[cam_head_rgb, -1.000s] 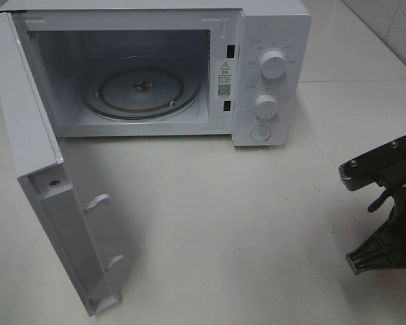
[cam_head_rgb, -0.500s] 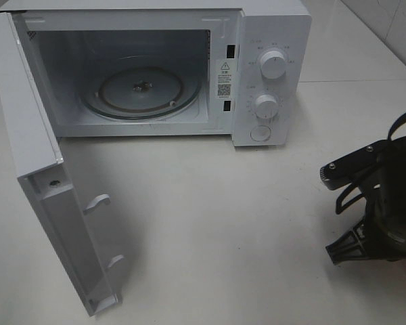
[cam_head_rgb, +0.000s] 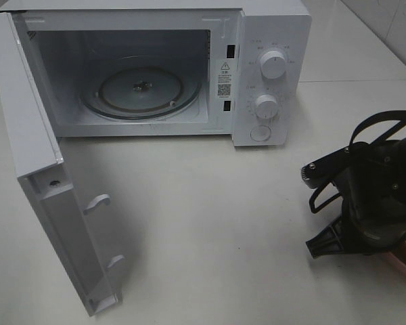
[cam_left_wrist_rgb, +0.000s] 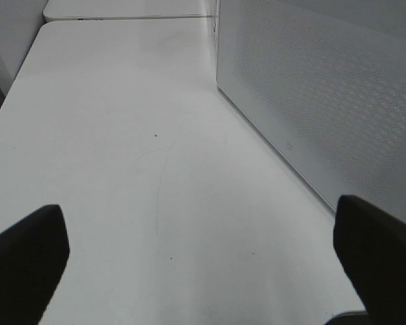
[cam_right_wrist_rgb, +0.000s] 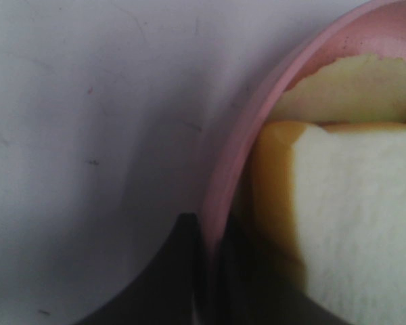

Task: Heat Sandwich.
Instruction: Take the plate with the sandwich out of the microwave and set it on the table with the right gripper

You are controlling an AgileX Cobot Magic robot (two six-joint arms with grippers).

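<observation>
Right tool (cam_right_wrist_rgb: pixel 213 271) pinches the round pink plate's rim (cam_right_wrist_rgb: pixel 240 156), carrying the square white-bread sandwich (cam_right_wrist_rgb: pixel 352 217) lying flat, near-right of the open white microwave (cam_head_rgb: pixel 149 68) on the white tabletop (cam_head_rgb: pixel 210 217).

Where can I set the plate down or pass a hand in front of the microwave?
Bare table runs between the open door and the right hand, up to the microwave front. The glass turntable inside is empty. It is crowded at the right edge, where the right hand grips the pink plate rim with the sandwich on it.
</observation>
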